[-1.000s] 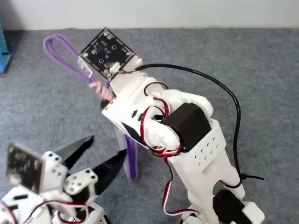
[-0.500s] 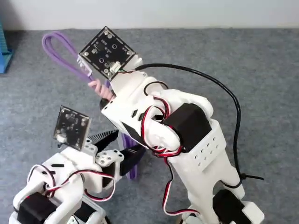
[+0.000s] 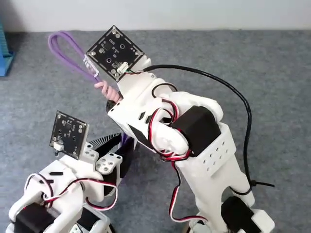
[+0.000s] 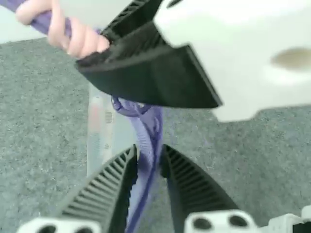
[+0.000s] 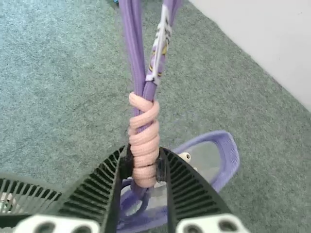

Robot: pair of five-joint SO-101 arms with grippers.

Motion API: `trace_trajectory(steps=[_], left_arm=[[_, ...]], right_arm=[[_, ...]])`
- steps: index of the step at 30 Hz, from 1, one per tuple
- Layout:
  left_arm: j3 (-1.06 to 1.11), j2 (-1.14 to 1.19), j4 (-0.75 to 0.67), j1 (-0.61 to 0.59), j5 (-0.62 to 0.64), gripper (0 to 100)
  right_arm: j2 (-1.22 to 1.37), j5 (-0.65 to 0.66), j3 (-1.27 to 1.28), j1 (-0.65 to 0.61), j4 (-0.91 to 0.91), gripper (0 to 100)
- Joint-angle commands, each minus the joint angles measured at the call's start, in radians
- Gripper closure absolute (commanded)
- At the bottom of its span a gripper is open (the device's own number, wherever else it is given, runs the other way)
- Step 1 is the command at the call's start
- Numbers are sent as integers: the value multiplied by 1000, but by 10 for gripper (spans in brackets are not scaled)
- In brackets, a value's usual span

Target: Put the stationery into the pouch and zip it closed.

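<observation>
Swinging in from the 7 o'clock corner over the last second, the left arm has raised its camera board and drawn its formerly wide fingers in around the pouch, while the right arm has barely shifted. The pouch (image 4: pixel 99 131), clear-sided with purple trim, hangs above the grey carpeted table (image 3: pixel 272 73) just below the middle of the high view, largely hidden under the right arm. Something pale with reddish marks shows faintly through its clear side, but what it is I cannot tell. The right arm rises from 5 o'clock and leans toward 11 o'clock, wrist tipped down. The right gripper (image 5: pixel 142 162) is closed tight on the pink coiled cord (image 5: pixel 144 131) that wraps the base of the purple loop (image 3: pixel 65 48), and the loop sticks out toward 11 o'clock. The left arm sits low at 7 o'clock, pointing toward the centre. The left gripper (image 4: pixel 148 150) is narrowed to a slim gap, with the pouch's purple zip edge pinched between its ribbed black fingers (image 4: pixel 114 177), directly below the right gripper.
</observation>
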Motion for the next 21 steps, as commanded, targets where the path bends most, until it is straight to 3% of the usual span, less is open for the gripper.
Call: trace_trajectory(steps=[1, 12, 21], left_arm=[[-62, 25, -18, 6, 6, 987], [-68, 23, 175, 6, 6, 991], [-71, 21, 189, 6, 3, 991]], right_arm=[[-12, -2, -9, 10, -22, 991], [27, -68, 49, 228, -180, 991], [119, -63, 135, 366, -378, 991]])
